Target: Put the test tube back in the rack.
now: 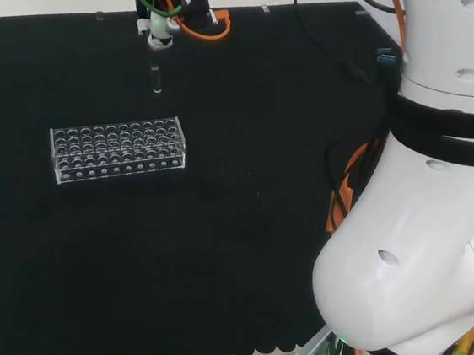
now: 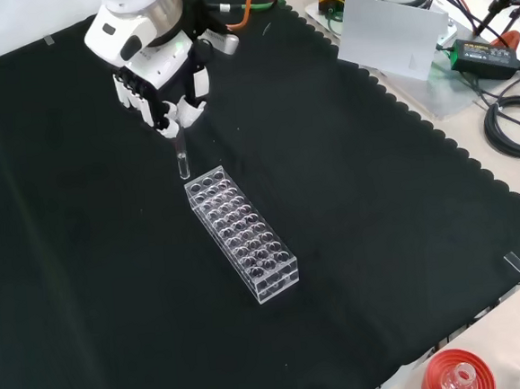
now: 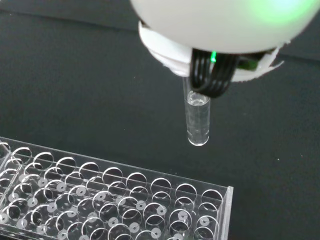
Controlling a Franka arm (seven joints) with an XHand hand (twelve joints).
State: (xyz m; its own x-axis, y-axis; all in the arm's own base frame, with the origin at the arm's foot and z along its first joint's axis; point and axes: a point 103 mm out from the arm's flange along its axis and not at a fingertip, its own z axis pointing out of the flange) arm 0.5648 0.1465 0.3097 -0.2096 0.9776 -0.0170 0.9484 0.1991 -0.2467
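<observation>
Hand (image 2: 167,98) grips the test tube (image 2: 183,164) by its upper end, fingers pinched round it; tube hangs upright, clear of the bench (image 2: 377,194), just beyond the far end of the clear rack (image 2: 241,234), not yet over a hole. Step in hand, by my judgement: carry and alignment; next move calls for centring the tube above an end hole, then lowering it straight.

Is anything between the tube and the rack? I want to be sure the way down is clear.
Nothing visible. The hand holds the test tube upright above the cloth, just beyond the rack's far end in the front view, with bare cloth between them.
</observation>
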